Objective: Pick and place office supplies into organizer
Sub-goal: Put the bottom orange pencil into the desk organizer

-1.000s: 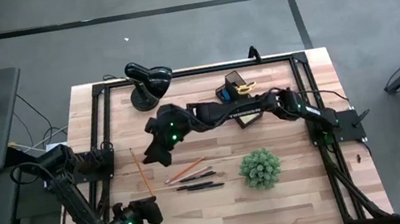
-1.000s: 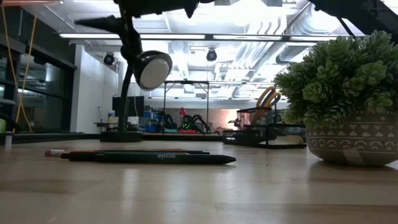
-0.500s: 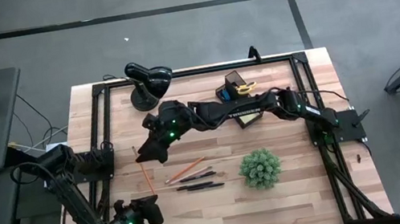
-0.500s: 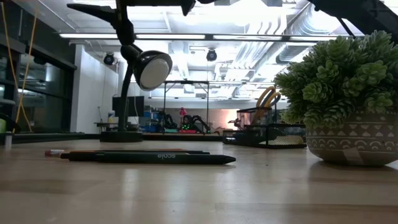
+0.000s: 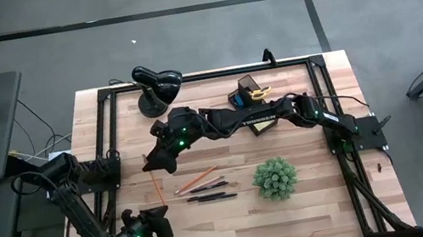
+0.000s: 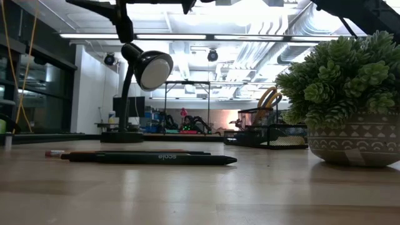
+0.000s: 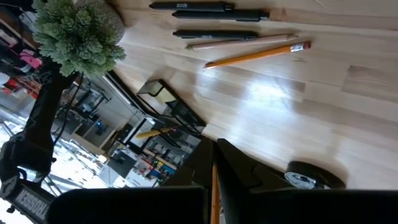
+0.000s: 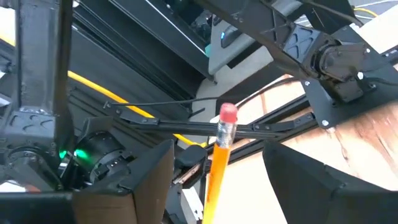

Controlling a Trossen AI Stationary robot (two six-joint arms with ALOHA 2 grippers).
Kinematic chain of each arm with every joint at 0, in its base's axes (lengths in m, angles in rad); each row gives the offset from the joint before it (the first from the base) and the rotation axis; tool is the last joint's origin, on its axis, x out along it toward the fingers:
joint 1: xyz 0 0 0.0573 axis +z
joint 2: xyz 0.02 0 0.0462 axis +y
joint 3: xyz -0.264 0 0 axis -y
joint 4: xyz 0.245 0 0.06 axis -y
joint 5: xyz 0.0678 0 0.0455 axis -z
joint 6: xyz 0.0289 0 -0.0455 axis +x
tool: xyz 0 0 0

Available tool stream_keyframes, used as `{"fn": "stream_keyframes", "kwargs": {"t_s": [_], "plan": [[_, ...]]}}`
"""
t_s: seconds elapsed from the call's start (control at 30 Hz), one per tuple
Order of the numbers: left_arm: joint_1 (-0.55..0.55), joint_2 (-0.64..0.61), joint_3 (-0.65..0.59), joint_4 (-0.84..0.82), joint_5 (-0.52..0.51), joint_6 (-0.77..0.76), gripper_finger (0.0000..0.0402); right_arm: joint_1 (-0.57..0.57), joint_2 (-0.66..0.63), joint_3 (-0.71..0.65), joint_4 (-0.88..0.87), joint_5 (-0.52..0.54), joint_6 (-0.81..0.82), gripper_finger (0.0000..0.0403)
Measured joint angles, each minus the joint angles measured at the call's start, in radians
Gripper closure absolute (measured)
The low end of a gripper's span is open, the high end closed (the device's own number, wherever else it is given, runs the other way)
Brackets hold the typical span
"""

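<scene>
I have slid the right gripper (image 5: pixel 152 161) over the far end of the orange pencil (image 5: pixel 156 188) near the table's (image 5: pixel 312 205) left edge, fingers spread wide astride it and not yet gripping, so closing comes next, while the organizer (image 5: pixel 254 107) waits at the far edge and the closed left gripper (image 5: pixel 157 226) holds the pencil's other end at the near left corner.

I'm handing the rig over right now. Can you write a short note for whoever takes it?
Right gripper: open, reaching over the table's left side, fingers either side of a lone orange pencil, not closed on it.
Left gripper: shut, holding that same pencil up at the table's near left edge.
Done: yellow-handled scissors stand in the black organizer at the far side.
Left: the lone pencil, two more pencils and the black pens lying mid-table beside the green plant.
</scene>
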Motion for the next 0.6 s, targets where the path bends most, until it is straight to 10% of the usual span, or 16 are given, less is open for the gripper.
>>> {"fn": "stream_keyframes", "kwargs": {"t_s": [0.6], "plan": [[0.040,0.000,0.000,0.002,-0.003,0.005,0.0401,0.000,0.000,0.000,0.014,-0.008,0.008,0.0368]]}}
